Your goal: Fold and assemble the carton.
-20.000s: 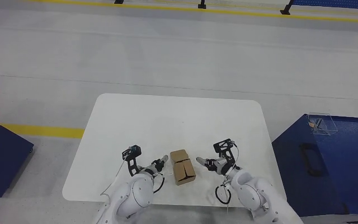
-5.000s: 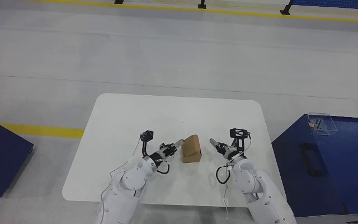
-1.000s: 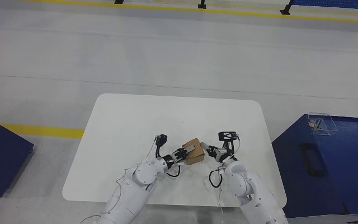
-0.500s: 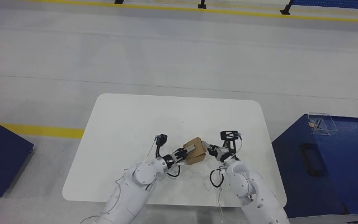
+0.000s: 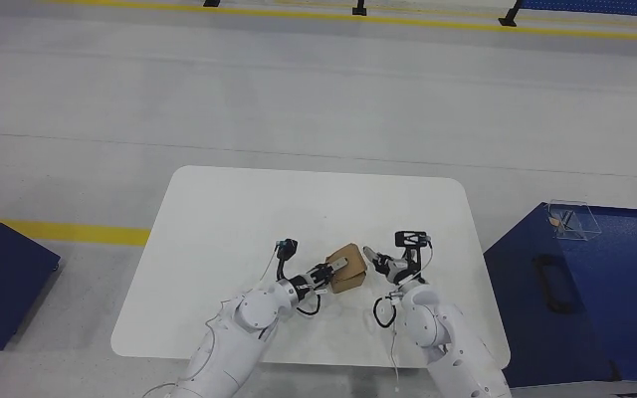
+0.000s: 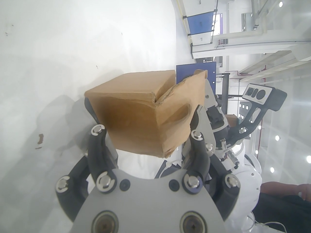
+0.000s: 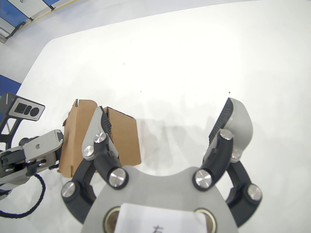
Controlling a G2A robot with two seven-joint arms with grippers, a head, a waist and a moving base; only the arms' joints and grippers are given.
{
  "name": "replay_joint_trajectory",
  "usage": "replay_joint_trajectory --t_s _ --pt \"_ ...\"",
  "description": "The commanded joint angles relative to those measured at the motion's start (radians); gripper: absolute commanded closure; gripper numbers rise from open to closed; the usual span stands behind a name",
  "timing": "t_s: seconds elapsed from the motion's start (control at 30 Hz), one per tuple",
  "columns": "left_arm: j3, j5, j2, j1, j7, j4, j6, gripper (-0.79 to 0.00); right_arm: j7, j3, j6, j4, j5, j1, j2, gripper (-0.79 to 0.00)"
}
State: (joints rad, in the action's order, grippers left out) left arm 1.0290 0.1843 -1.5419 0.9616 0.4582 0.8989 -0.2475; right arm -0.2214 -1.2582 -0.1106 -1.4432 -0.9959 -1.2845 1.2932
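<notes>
- The left gripper pinches the carton across its closed end. The right gripper stands spread wide, just clear of the carton.
- The carton sits between the arms, near the front of the table.
- It is probably light, with stiff panels that crush easily. It is best gripped by its side panels.
- The flapped end faces the right gripper, and the long axis seems to run arm to arm.

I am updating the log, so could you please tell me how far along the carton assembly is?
Done: the carton is in box shape, its side walls creased square. In hand: the left gripper clasps it across its width, while the open right gripper stands just clear of a flap. Left: that flap stands loose with a ragged edge, so closing it remains.
</notes>
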Motion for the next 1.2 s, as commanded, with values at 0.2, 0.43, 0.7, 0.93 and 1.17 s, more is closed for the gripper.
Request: replay_joint_trajectory --t_s 0.2,0.43,0.7,0.93,1.17 --pt "-0.003 -0.003 0.000 0.000 -0.002 0.000 0.002 -0.643 -0.007 0.006 0.024 0.000 0.010 -0.006 0.003 -0.785" --pt "-0.009 -0.009 -0.001 -0.005 0.000 -0.010 0.005 -0.631 -0.005 0.008 0.030 0.002 -0.006 -0.013 0.004 -0.785" --pt "-0.014 -0.006 -0.002 -0.009 -0.004 -0.014 0.015 -0.603 -0.008 0.009 0.032 0.004 -0.026 -0.015 0.004 -0.785" --pt "-0.020 0.003 -0.002 -0.009 -0.015 -0.012 0.032 -0.585 -0.016 0.015 0.029 0.019 -0.040 -0.008 0.007 -0.785" --pt "-0.024 0.010 -0.002 -0.008 -0.020 -0.015 0.044 -0.579 -0.019 0.019 0.029 0.027 -0.043 -0.003 0.010 -0.785"
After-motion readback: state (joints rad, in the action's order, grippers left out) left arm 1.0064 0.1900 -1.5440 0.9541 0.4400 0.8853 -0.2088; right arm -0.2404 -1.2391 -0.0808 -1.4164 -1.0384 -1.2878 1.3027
